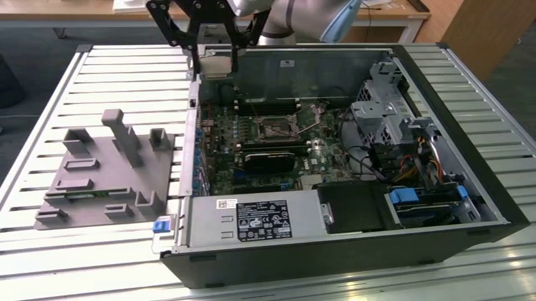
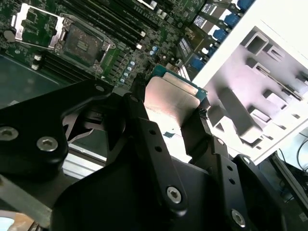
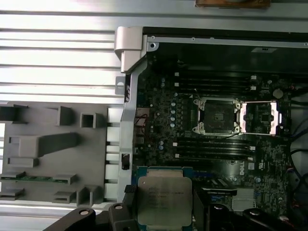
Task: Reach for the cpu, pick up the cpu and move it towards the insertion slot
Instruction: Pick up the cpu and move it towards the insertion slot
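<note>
While the exterior view shows the hand [image 1: 213, 53] raised over the open computer case [image 1: 435, 75], its fingers hold the cpu [image 1: 214, 63], with the insertion slot [image 1: 274, 128] lower down on the board, well apart. Seen in the second wrist view, the black fingers [image 2: 144, 130] clamp the cpu [image 2: 168, 98] by its edges, the insertion slot [image 2: 83, 44] lying beyond it. From the first wrist view, the cpu [image 3: 163, 198] sits held in the hand [image 3: 163, 211], the insertion slot [image 3: 217, 115] apart from it and the grey fixture [image 3: 53, 159] off to the side on the slatted counter [image 3: 57, 57].
</note>
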{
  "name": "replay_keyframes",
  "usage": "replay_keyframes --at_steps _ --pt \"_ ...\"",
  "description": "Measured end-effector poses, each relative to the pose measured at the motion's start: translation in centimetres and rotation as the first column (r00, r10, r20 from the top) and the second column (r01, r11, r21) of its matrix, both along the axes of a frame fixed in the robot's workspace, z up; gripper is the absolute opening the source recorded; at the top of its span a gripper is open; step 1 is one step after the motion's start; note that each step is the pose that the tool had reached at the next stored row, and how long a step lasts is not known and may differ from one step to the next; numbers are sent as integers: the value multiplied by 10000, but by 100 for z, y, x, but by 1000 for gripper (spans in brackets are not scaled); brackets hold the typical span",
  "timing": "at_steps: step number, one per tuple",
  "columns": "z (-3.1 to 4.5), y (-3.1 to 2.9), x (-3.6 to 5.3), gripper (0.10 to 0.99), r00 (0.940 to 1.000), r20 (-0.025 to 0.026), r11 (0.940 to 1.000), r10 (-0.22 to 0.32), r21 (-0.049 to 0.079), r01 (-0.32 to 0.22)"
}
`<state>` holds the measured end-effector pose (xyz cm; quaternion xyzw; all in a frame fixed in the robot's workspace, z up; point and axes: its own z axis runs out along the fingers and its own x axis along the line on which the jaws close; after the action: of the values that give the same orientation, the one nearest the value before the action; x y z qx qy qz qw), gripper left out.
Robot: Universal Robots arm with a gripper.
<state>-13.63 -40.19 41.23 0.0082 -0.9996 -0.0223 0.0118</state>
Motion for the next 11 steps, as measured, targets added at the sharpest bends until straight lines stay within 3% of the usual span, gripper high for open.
replay_keyframes --at_steps 11 --pt "0 0 202 545 10000 -1 10000 1 0 -1"
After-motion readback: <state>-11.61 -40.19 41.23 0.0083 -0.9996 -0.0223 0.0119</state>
